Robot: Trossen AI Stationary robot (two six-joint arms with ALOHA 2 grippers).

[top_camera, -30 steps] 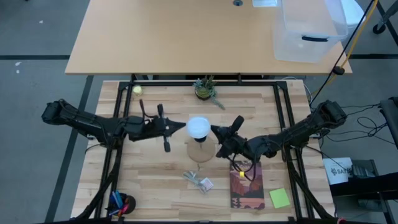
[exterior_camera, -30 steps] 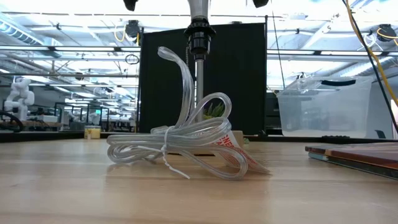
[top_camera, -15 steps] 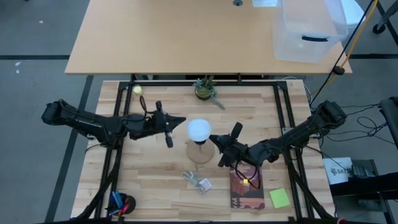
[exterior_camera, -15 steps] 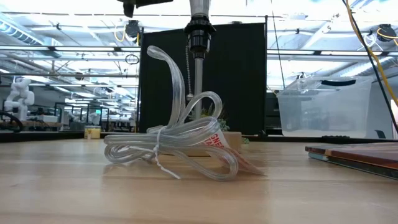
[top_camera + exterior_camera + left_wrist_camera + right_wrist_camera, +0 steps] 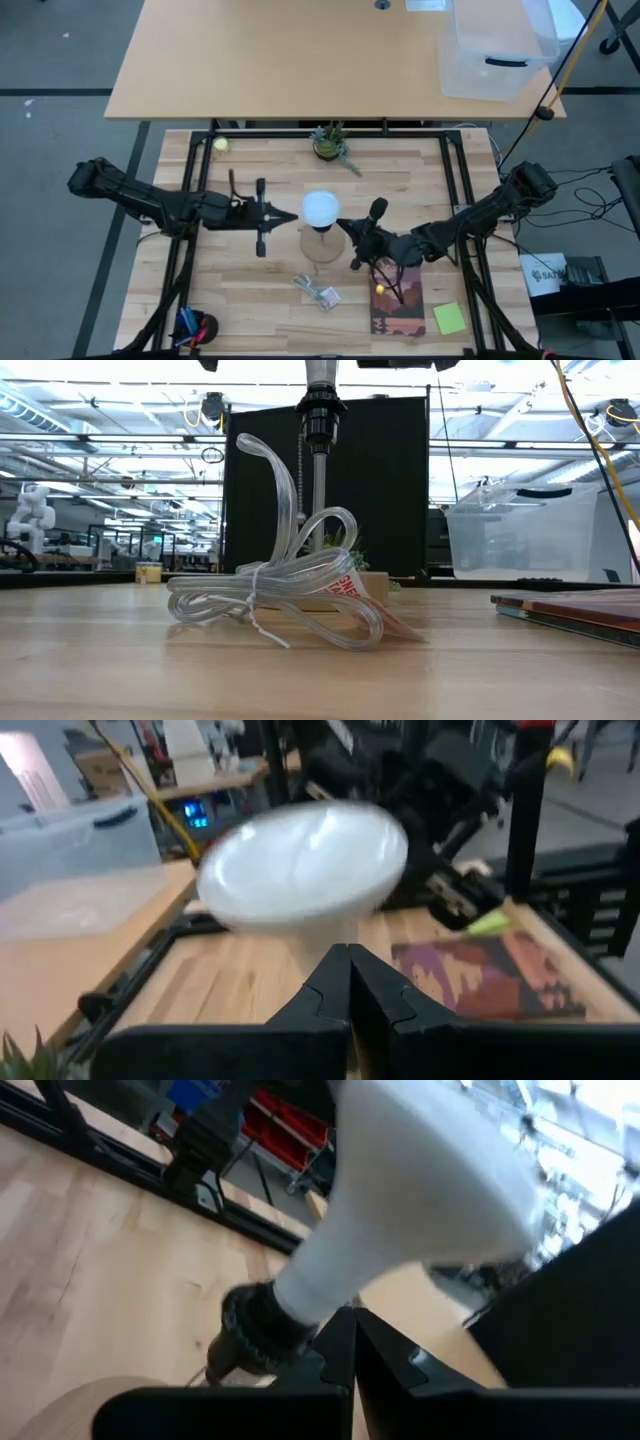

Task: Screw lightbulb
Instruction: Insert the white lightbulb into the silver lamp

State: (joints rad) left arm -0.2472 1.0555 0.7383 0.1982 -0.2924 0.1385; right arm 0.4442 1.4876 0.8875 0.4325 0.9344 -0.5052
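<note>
Both arms have slipped back from the lightbulb (image 5: 321, 208) since a second ago: the left end effector (image 5: 296, 214), which was right against the globe, now sits just off its side, and the right end effector (image 5: 343, 224) has dropped lower and away too. Fingers are pressed together on each, gripping nothing; the left wrist view shows its two dark fingertips (image 5: 348, 970) meeting in a point just short of the white globe (image 5: 305, 868), and the right wrist view shows the same closed point (image 5: 343, 1330) beside the pale cone neck (image 5: 330, 1275). Between the two end effectors the bulb stands upright in the black socket (image 5: 252, 1328) on the round wooden disc (image 5: 323, 244), free of both. From bench height the socket and its stem (image 5: 320, 440) rise behind a coil of clear tubing (image 5: 285, 595), which lies on the bench (image 5: 250, 290) on the near side of the disc. Below the right end effector lies a dark-covered book (image 5: 397, 300) with a yellow-green note (image 5: 449, 318) beyond it. Past the bulb, on the far side from both end effectors, sits a small potted plant (image 5: 330, 143), and a tiny yellow-green ball (image 5: 220, 144) rests near the far edge beyond the left arm.
</note>
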